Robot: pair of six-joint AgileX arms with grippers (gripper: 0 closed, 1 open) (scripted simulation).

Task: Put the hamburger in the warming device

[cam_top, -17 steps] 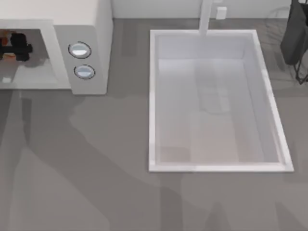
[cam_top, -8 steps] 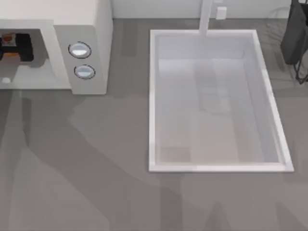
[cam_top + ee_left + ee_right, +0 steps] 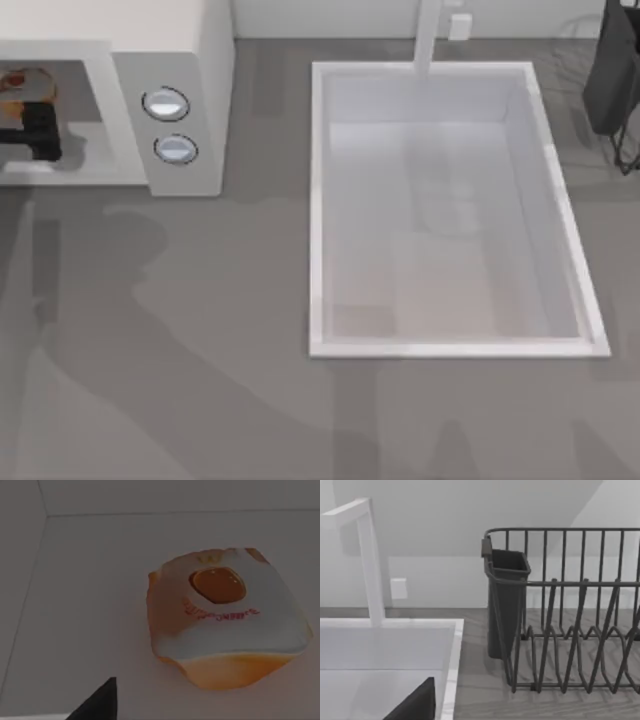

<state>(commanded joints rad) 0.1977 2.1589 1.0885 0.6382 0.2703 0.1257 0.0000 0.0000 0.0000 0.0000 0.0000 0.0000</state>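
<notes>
Grey surface (image 3: pixel 200 330); at its far-left corner the microwave (image 3: pixel 190 60) holds the hamburger (image 3: pixel 25 82) deep inside, just beyond the left claw (image 3: pixel 35 135), grip unreadable. Right claw's state can't be told either.

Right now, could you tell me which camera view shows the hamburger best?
The left wrist view: the hamburger lies close up and whole on the floor of the warming device. The top view catches it as a small orange patch at the cavity's far left, beside the left gripper. The right wrist view faces the sink and dish rack.
</notes>
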